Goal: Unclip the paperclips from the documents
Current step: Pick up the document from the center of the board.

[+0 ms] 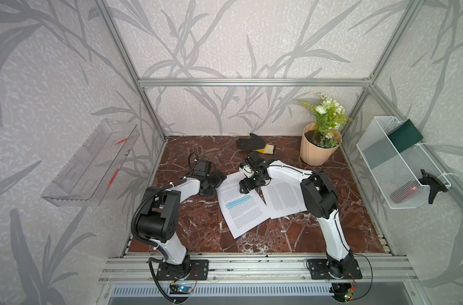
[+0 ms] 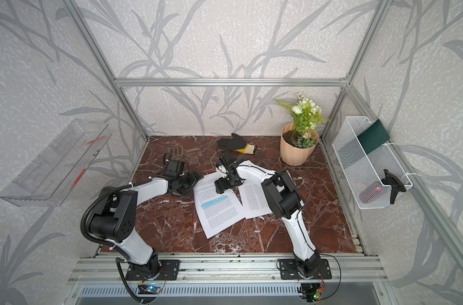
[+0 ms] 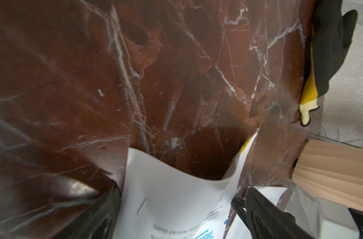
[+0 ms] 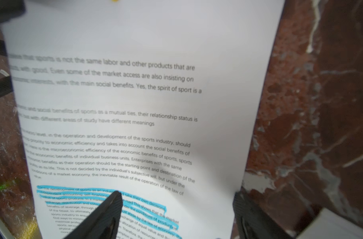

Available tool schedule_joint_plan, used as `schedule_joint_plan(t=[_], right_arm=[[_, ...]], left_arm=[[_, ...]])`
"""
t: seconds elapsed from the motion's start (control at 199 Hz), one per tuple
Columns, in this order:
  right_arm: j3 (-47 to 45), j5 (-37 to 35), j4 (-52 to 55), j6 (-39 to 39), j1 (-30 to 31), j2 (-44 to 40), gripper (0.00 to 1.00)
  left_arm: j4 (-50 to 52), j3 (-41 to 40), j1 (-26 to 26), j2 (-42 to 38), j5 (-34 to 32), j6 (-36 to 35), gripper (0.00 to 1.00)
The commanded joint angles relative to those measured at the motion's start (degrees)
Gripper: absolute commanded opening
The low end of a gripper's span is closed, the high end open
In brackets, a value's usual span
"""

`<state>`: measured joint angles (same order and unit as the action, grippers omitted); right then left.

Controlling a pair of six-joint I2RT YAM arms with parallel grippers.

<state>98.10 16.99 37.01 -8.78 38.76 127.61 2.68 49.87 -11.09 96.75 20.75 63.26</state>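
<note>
Two documents lie on the marble table [image 1: 198,227]: one with blue highlighted lines [image 1: 241,208] [image 2: 217,208], and one plain [image 1: 283,198] beside it, partly under my right arm. My left gripper [image 3: 176,209] is open at the highlighted page's far left corner [image 1: 214,182]. The page's edge [image 3: 176,186] curls up between its fingers. In the left wrist view a yellow paperclip [image 3: 243,147] sits on the raised corner and a blue paperclip [image 3: 227,221] on the page's edge. My right gripper [image 4: 176,209] [image 1: 247,187] is open over the highlighted page [image 4: 135,103], with one finger [image 4: 108,213] above the blue lines.
At the back of the table there are a black-and-yellow glove [image 1: 254,144], a peach pot of flowers [image 1: 320,150] and a brown slotted scoop [image 1: 196,150]. A white wire basket [image 1: 399,163] hangs on the right wall. A clear tray [image 1: 93,163] hangs on the left wall.
</note>
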Motion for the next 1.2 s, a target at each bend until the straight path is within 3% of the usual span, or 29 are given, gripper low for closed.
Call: schedule_joint_plan(t=[0.0, 0.266, 0.607, 0.838, 0.998, 1.199], right_arm=[[-3.13, 0.38, 2.06, -0.5, 0.82, 3.68, 0.86], [-3.42, 0.23, 2.17, -0.79, 0.87, 4.31, 0.86], [-1.1, 0.57, 4.31, -0.6, 0.84, 6.41, 0.86], [-0.8, 0.83, 4.59, -0.64, 0.81, 6.86, 0.86], [-1.13, 1.44, 4.46, -0.78, 0.81, 7.14, 0.86], [-0.94, 1.55, 4.43, -0.81, 0.79, 7.46, 0.86]], left_arm=[[-6.35, -4.66, -0.51, 0.96, 4.77, 9.81, 0.96], [-28.3, -11.94, -0.68, -2.75, 8.25, 27.33, 0.96], [-33.07, -18.07, -0.77, -11.92, 6.78, 35.42, 0.96], [-36.35, -19.13, -1.42, -11.98, 7.7, 37.35, 0.96], [-47.29, -24.89, -2.69, -11.9, 3.29, 42.9, 0.96], [-47.65, -25.22, -3.49, -13.51, 1.77, 43.91, 0.96]])
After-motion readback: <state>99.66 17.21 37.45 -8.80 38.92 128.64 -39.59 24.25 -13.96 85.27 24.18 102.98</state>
